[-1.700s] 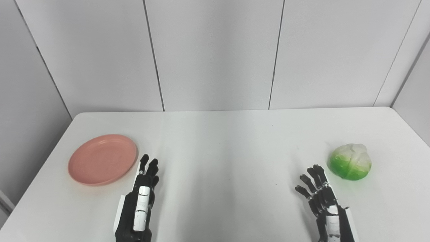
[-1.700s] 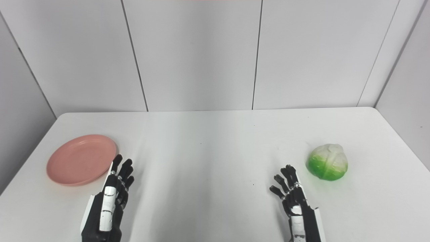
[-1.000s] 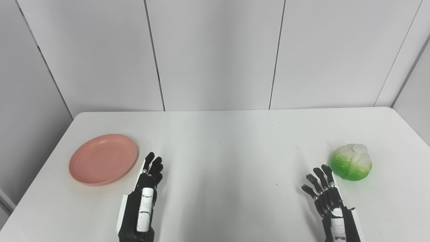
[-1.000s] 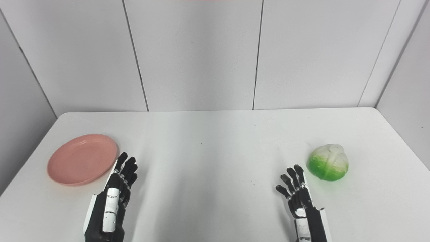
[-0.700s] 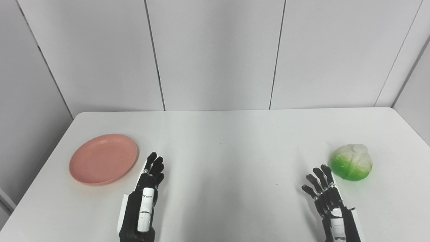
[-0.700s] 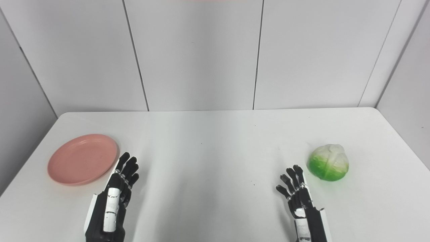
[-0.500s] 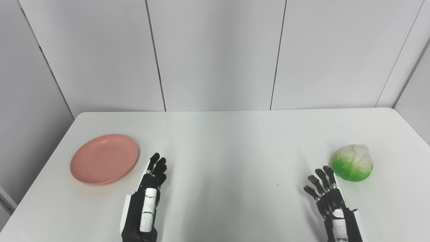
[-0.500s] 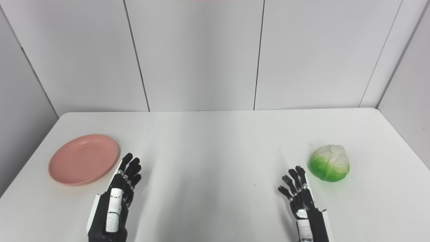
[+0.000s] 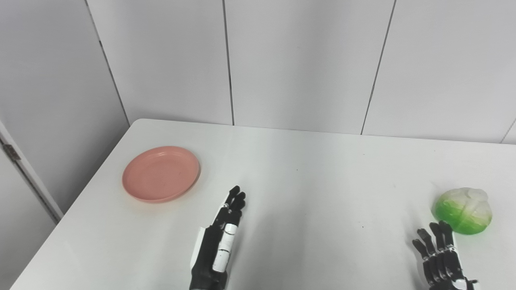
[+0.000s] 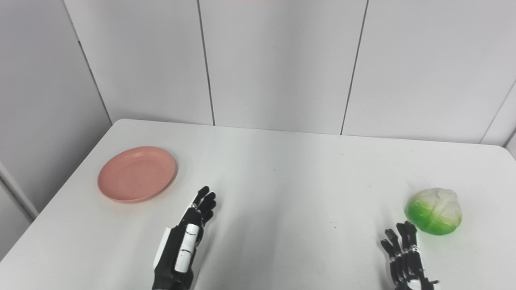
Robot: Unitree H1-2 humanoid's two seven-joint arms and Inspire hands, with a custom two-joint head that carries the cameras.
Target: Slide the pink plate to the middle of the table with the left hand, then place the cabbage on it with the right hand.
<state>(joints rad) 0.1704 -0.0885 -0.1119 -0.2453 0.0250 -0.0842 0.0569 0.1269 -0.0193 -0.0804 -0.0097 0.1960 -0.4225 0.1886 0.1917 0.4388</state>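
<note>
- The worktop point(image 9: 306, 169) is plain white with rounded far corners, backed by pale grey wall panels point(image 9: 298, 60) split by dark vertical seams.
- The pink plate point(image 9: 161, 174) lies flat near the left edge.
- The cabbage point(image 9: 462, 211) sits far right.
- The left hand point(image 9: 221, 237) is empty, fingers extended, apart from the plate.
- The right hand point(image 10: 405, 257) is empty, fingers spread, just short of the cabbage.
</note>
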